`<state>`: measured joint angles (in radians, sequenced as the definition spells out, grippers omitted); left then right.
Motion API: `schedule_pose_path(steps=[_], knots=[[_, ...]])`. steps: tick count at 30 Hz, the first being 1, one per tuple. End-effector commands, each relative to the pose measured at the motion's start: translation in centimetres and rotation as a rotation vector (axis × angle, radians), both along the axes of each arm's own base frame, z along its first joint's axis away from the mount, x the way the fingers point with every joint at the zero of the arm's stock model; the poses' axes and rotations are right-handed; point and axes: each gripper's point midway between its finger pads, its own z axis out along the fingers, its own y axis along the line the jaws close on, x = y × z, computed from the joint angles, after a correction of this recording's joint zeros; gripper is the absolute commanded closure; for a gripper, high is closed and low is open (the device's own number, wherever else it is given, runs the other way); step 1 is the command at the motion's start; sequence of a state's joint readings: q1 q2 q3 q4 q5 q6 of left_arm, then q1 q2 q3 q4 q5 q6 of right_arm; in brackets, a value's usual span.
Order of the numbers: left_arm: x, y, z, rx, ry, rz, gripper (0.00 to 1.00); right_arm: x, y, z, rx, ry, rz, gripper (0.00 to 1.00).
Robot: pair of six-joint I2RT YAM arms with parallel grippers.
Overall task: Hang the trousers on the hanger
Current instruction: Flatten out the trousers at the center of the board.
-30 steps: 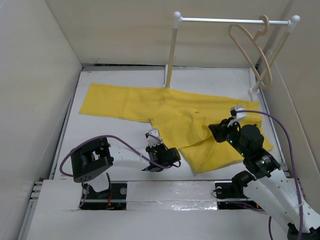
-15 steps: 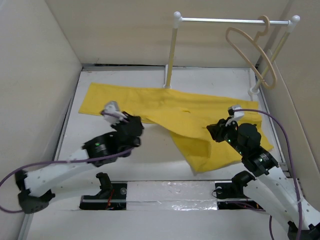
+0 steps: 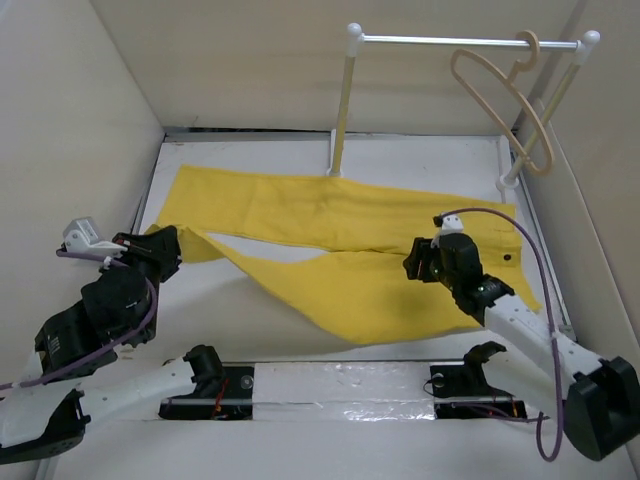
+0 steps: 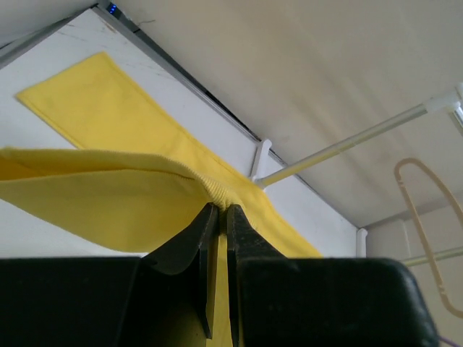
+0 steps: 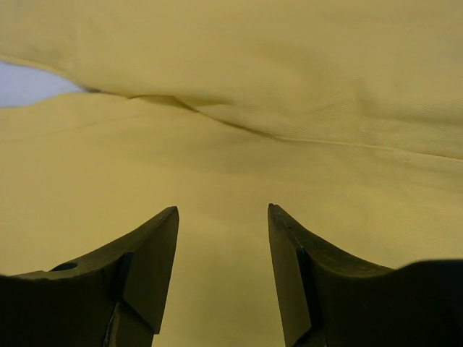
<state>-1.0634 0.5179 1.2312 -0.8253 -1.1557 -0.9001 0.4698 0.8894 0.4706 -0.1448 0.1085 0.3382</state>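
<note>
The bright yellow trousers (image 3: 330, 235) lie spread across the table, one leg along the back, the other pulled toward the left. My left gripper (image 3: 172, 243) is shut on the hem of that near leg (image 4: 217, 189) and holds it lifted at the left side. My right gripper (image 3: 414, 262) is open just above the upper part (image 5: 231, 144) of the near trouser leg, nothing between its fingers. The pale beige hanger (image 3: 500, 95) hangs by its hook on the rack bar at the back right; it also shows in the left wrist view (image 4: 427, 217).
A rack with white posts (image 3: 343, 100) and a metal bar (image 3: 440, 41) stands at the back. Beige walls close the left (image 3: 60, 150), back and right sides. A white strip with the arm bases (image 3: 330, 385) runs along the near edge.
My left arm has swung far left, dragging the near trouser leg out toward the left. My right gripper has lowered over the upper part of that leg. The hanger swings slightly.
</note>
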Motion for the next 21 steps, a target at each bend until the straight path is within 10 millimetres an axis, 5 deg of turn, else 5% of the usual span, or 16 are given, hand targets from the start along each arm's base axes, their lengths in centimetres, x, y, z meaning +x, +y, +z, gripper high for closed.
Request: schedule_pose_path(steps=[1, 3, 7, 9, 11, 13, 14, 21], knots=[[-0.6, 3.2, 0.5, 0.015, -0.037, 0.11, 1.0, 4.3, -1.3, 1.3, 0.041, -0.06, -0.105, 0.41], [-0.8, 3.5, 0.4, 0.021, -0.061, 0.094, 1.0, 5.8, -2.4, -1.4, 0.054, 0.028, -0.132, 0.41], [-0.5, 1.8, -0.1, 0.043, -0.079, 0.007, 1.0, 9.2, -2.8, -3.4, 0.107, 0.089, -0.167, 0.42], [-0.3, 0.7, -0.6, 0.07, -0.066, -0.03, 1.0, 10.9, -2.0, -3.2, 0.159, 0.096, -0.158, 0.42], [-0.3, 0.2, -0.2, 0.089, -0.067, -0.066, 1.0, 11.9, -1.2, -5.0, 0.172, 0.155, -0.15, 0.42], [-0.6, 0.4, 0.0, 0.095, -0.07, -0.082, 1.0, 13.8, -0.5, -4.5, 0.194, 0.149, -0.139, 0.43], [-0.9, 1.0, 0.3, 0.091, -0.081, -0.081, 1.0, 14.3, -0.3, -5.7, 0.191, 0.177, -0.138, 0.44], [-1.7, 2.2, -0.1, 0.056, -0.142, -0.095, 1.0, 19.8, 1.8, -3.1, 0.208, 0.108, -0.053, 0.42]])
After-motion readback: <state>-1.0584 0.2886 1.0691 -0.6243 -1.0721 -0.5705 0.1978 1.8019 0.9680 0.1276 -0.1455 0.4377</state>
